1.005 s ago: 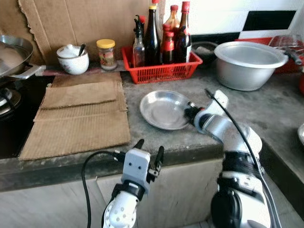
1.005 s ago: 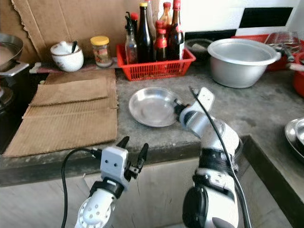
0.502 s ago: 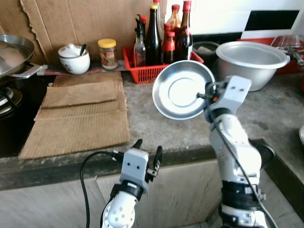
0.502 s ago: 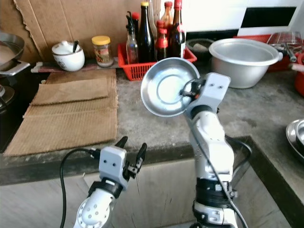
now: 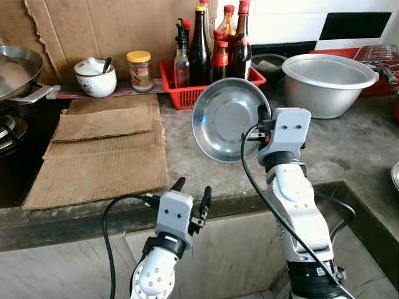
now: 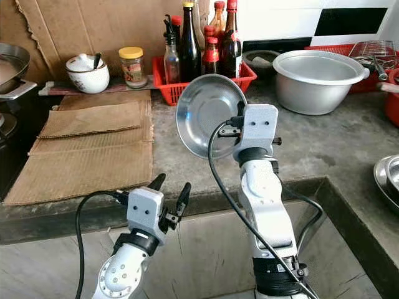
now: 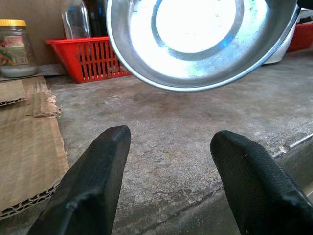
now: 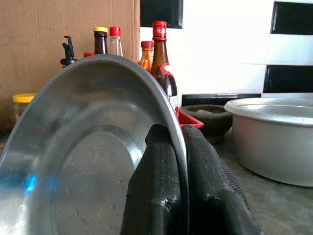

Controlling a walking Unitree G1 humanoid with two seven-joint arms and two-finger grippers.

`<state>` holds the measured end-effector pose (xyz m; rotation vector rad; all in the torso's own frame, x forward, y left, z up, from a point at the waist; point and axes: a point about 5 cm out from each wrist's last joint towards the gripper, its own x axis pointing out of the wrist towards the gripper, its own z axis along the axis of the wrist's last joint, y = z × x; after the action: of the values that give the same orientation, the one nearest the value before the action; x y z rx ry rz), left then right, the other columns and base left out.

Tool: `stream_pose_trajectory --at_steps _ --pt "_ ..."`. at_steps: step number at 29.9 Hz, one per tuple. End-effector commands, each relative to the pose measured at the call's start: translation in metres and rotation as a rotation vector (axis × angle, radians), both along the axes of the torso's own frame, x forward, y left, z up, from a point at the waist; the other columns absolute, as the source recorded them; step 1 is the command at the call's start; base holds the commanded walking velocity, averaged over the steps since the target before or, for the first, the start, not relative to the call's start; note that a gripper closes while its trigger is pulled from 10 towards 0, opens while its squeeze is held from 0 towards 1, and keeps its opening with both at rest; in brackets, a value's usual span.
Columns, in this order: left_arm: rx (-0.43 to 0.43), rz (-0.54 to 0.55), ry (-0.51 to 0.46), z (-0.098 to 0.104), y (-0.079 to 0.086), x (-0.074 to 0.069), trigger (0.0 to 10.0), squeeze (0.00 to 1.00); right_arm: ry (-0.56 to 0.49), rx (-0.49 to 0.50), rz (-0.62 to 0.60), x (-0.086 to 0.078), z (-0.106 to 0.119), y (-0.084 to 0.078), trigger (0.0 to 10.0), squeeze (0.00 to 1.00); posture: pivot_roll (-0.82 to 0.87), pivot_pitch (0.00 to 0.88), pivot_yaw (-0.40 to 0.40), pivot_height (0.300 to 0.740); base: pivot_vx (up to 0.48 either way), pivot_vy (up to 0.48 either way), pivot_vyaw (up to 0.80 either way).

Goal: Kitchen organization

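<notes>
Right gripper (image 5: pixel 260 128) pinching tilted plate (image 5: pixel 225 118) by its rim above table (image 5: pixel 361 143), risking slip; left gripper (image 5: pixel 190 198) idling, fingers spread.

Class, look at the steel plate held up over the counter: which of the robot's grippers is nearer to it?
The right. The right gripper is shut on the steel plate at its rim, while the left gripper hangs open above the counter edge.
</notes>
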<state>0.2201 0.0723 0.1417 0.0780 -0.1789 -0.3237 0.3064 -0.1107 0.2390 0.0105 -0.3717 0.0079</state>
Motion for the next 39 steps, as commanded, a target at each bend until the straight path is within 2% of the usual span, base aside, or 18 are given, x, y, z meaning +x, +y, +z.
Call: stream_pose_trajectory --at_steps 1,14,15,16,18,19,39 --pt "-0.001 -0.010 -0.008 0.003 -0.001 0.000 10.0 0.00 -0.049 -0.003 0.004 -0.003 0.007 0.002 0.0 0.00 0.03 0.048 -0.034 0.740 0.000 0.000 0.00" --pt "-0.001 -0.022 -0.006 0.002 -0.003 0.000 10.0 0.00 -0.029 -0.010 -0.009 -0.001 0.002 -0.001 0.0 0.00 0.02 0.027 -0.033 0.740 -0.238 0.000 0.00" --pt "-0.001 -0.022 -0.007 0.002 -0.003 0.000 10.0 0.00 -0.027 -0.012 -0.011 -0.001 0.002 -0.001 3.1 0.00 0.02 0.027 -0.033 0.740 -0.281 0.000 0.00" --pt "-0.001 -0.024 -0.006 0.002 -0.003 0.000 10.0 0.00 -0.024 -0.014 -0.014 -0.001 0.001 -0.001 4.0 0.00 0.02 0.024 -0.032 0.740 -0.289 0.000 0.00" --pt "-0.001 -0.024 -0.006 0.002 -0.003 0.000 10.0 0.00 -0.023 -0.015 -0.015 -0.001 0.001 -0.002 4.0 0.00 0.02 0.024 -0.032 0.740 -0.289 0.000 0.00" --pt "-0.001 -0.024 -0.005 0.002 -0.003 0.000 10.0 0.00 -0.022 -0.015 -0.015 -0.001 0.001 -0.002 10.0 0.00 0.02 0.023 -0.033 0.740 -0.296 0.000 0.00" --pt "0.000 -0.026 -0.001 0.001 -0.004 0.001 10.0 0.00 0.022 -0.008 0.046 -0.008 -0.009 -0.001 10.0 0.00 0.01 0.035 -0.029 0.740 -0.300 0.000 0.00"
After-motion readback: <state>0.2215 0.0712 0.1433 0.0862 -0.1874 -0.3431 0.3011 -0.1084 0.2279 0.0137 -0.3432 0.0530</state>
